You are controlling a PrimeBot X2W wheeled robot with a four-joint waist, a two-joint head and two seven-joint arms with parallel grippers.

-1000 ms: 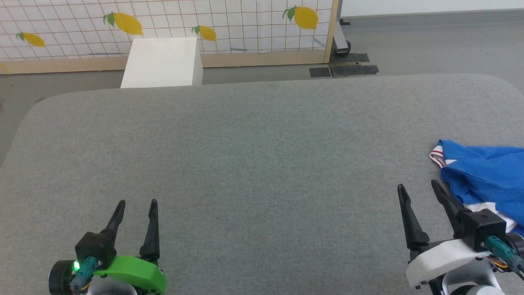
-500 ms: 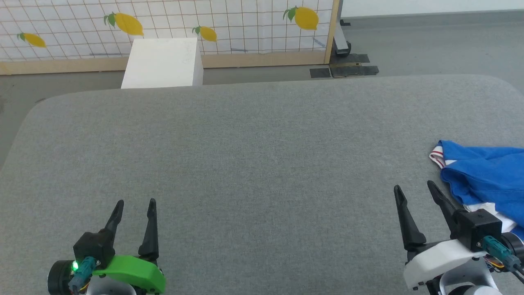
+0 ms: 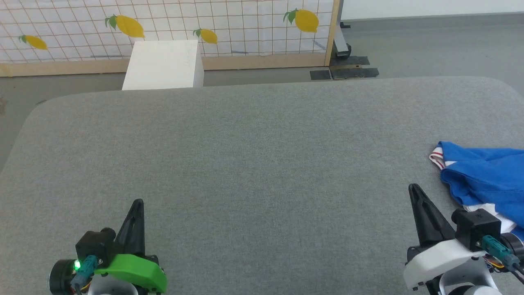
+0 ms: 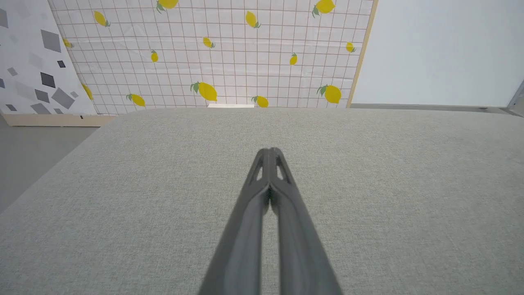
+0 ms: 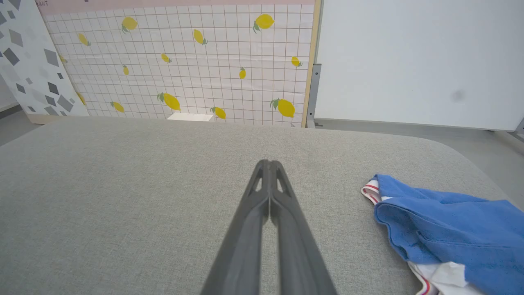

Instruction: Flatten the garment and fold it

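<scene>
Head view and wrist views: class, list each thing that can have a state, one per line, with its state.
garment: crumpled in a heap, not flattened, lying on the grey table, not held.
left gripper: shut, empty.
right gripper: shut, empty, beside the garment, not touching it.

- Soft, bright, even light covers the grey woven-fabric tabletop; no hard shadows lie around either pair of fingers.
- The left gripper is crisp at its closed tips, but its long dark fingers blur toward their base; the right gripper looks the same.
- Both wrist views look paler than the head view, and the lines of the white lemon-printed grid panel lean and fan out beyond the fingertips.
- The plain white wall, up and right of the right fingers, nears glare.
- A small green lamp glows left of the left fingers' base.
- The crumpled bright blue jersey shirt, right of the right fingers, holds soft fold shadows.
</scene>
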